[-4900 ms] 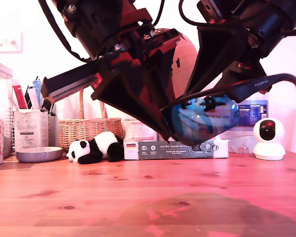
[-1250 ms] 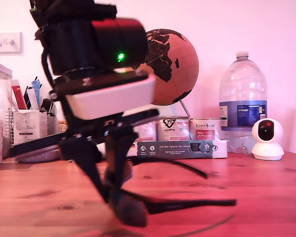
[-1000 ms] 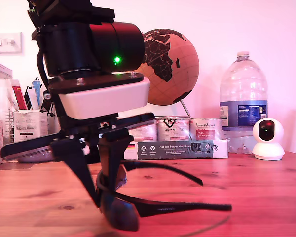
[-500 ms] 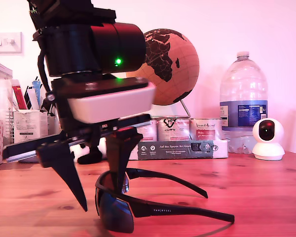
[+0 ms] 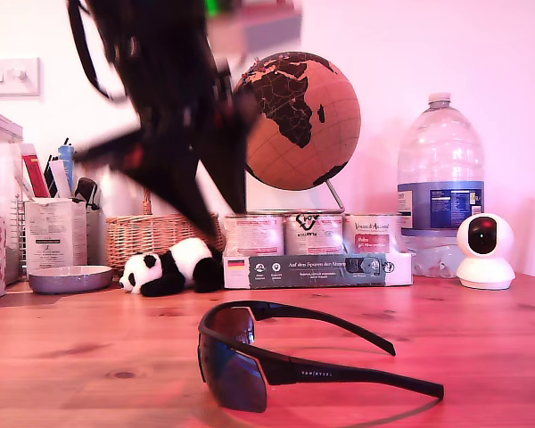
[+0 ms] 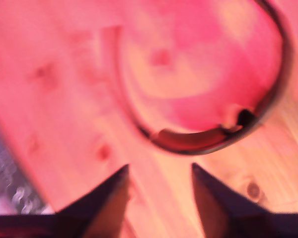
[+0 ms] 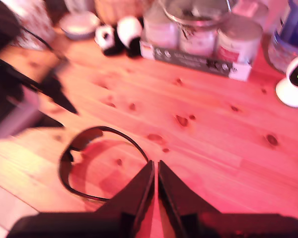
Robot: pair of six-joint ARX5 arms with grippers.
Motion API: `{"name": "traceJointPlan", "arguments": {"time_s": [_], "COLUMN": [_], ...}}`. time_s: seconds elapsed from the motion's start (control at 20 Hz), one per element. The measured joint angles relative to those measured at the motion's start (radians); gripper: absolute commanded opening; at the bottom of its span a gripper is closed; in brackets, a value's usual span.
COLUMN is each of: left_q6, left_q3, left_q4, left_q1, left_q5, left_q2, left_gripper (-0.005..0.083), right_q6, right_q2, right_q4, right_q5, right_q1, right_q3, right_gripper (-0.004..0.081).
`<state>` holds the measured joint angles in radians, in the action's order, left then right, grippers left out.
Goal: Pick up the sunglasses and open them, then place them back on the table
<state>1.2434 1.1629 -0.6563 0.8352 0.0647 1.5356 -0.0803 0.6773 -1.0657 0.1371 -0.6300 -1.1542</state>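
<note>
Sunglasses (image 5: 285, 357) lie unfolded on the table (image 5: 89, 366), near the exterior view's front, nothing touching them. First wrist view: my first gripper (image 6: 159, 186) spread above them. Second wrist view: my second gripper (image 7: 155, 173) pressed together, empty.

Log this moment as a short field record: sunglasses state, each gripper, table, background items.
sunglasses: resting on the table, both arms unfolded, lens toward the exterior view's left, free of either gripper
table: reddish-brown wood with dark knots
my first gripper: open, empty, above the sunglasses, blurred
my second gripper: shut, empty, fingertips pointing toward the sunglasses
arm in exterior view: raised above the table, motion-blurred
background: globe, water bottle, toy panda, small white camera, wicker basket
task state: sunglasses opened and set down
</note>
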Motion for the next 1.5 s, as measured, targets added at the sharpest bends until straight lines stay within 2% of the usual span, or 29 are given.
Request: {"name": "traceJointPlan", "arguments": {"time_s": [0.05, 0.1, 0.15, 0.2, 0.25, 0.3, 0.35, 0.45, 0.55, 0.8, 1.0, 1.15, 1.3, 1.4, 1.5], "left_q6": [-0.009, -0.070, -0.129, -0.244, -0.310, -0.414, -0.422, -0.671, -0.801, -0.890, -0.905, -0.935, -0.978, -1.004, -1.040], "left_q3": [0.000, 0.000, 0.000, 0.000, 0.000, 0.000, 0.000, 0.000, -0.004, -0.021, -0.121, -0.212, -0.295, -0.362, -0.437], "left_q4": [-0.014, -0.039, -0.061, -0.077, -0.092, -0.105, -0.108, -0.095, -0.037, 0.129, 0.208, 0.272, 0.344, 0.422, 0.496], "left_q1": [0.000, 0.000, 0.000, 0.000, 0.000, 0.000, 0.000, -0.014, -0.048, -0.192, -0.311, -0.415, -0.506, -0.556, -0.600], "left_q5": [0.010, 0.021, 0.032, 0.034, 0.028, 0.006, -0.009, -0.056, -0.097, -0.143, -0.195, -0.234, -0.264, -0.272, -0.288], "left_q2": [-0.013, -0.023, -0.029, -0.035, -0.039, -0.045, -0.050, -0.062, -0.092, -0.269, -0.359, -0.386, -0.472, -0.555, -0.619], "left_gripper": [0.0033, -0.0028, -0.0022, -0.0022, -0.0022, -0.0022, -0.0022, -0.0022, -0.0022, -0.0022, -0.0022, -0.0022, -0.0022, -0.0022, -0.0022], "right_q6": [0.003, 0.003, 0.011, 0.027, 0.034, 0.049, 0.060, 0.086, 0.113, 0.135, 0.171, 0.177, 0.126, 0.058, 0.032], "right_q2": [0.014, 0.026, 0.034, 0.035, 0.040, 0.040, 0.039, 0.039, 0.032, -0.050, -0.111, -0.131, -0.130, -0.130, -0.130], "right_q4": [0.017, 0.051, 0.090, 0.128, 0.158, 0.177, 0.192, 0.210, 0.247, 0.322, 0.423, 0.467, 0.550, 0.665, 0.800], "right_q5": [0.002, 0.004, 0.006, 0.026, 0.059, 0.094, 0.130, 0.194, 0.234, 0.244, 0.233, 0.150, 0.039, 0.004, -0.002], "right_q1": [0.000, 0.000, 0.000, 0.000, 0.000, 0.000, 0.000, 0.000, 0.017, 0.118, 0.228, 0.330, 0.414, 0.453, 0.463], "right_q3": [0.000, 0.000, 0.000, 0.000, 0.000, 0.000, 0.000, 0.000, 0.016, 0.128, 0.219, 0.301, 0.388, 0.459, 0.532], "right_gripper": [-0.0010, -0.0010, -0.0010, -0.0010, -0.0010, -0.0010, -0.0010, -0.0010, -0.0010, -0.0010, -0.0010, -0.0010, -0.0010, -0.0010, -0.0010]}}
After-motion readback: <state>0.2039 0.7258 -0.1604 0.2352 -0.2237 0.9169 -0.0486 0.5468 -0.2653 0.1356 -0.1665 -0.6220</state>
